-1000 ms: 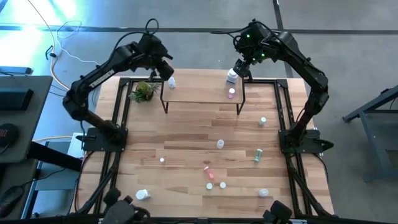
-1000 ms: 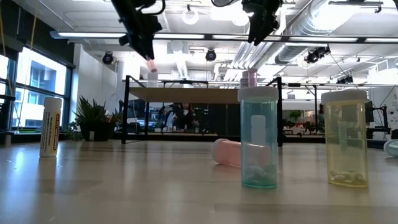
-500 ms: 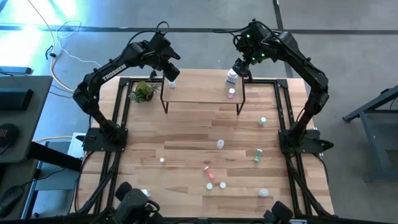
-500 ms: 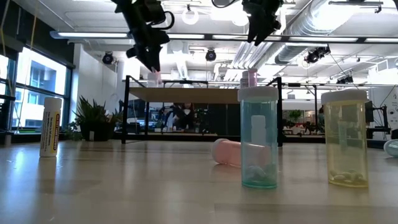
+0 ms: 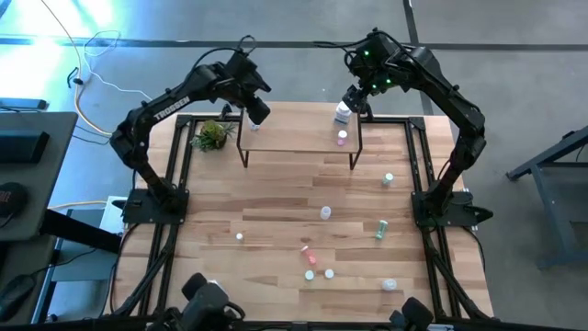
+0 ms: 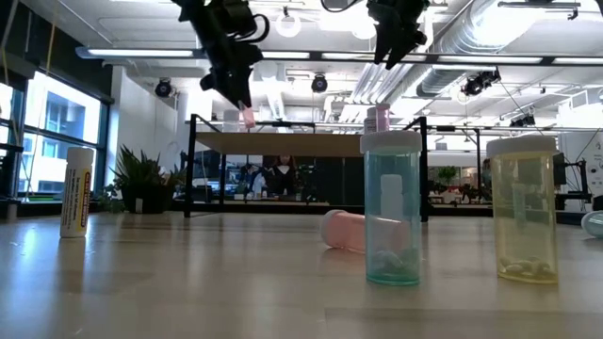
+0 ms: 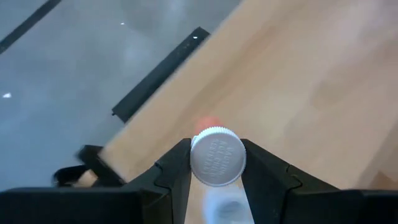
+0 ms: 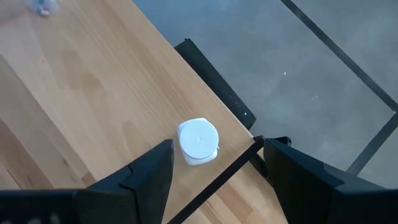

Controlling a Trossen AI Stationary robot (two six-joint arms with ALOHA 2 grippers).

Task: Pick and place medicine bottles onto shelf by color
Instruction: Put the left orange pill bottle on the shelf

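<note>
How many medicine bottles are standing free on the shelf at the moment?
3: a white jar at the right end of the shelf, below the right end effector, a pink bottle beside it, and a white-capped bottle at the left end. The left end effector grips a fourth bottle and may hide more.

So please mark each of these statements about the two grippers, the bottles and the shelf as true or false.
1. The left gripper is shut on a white-capped bottle. True.
2. The right gripper is shut on the white jar. False: it is open above the jar, which stands on the shelf.
3. A pink bottle stands on the shelf. True.
4. The potted plant sits at the table's right edge. False: it is left of the shelf.
</note>
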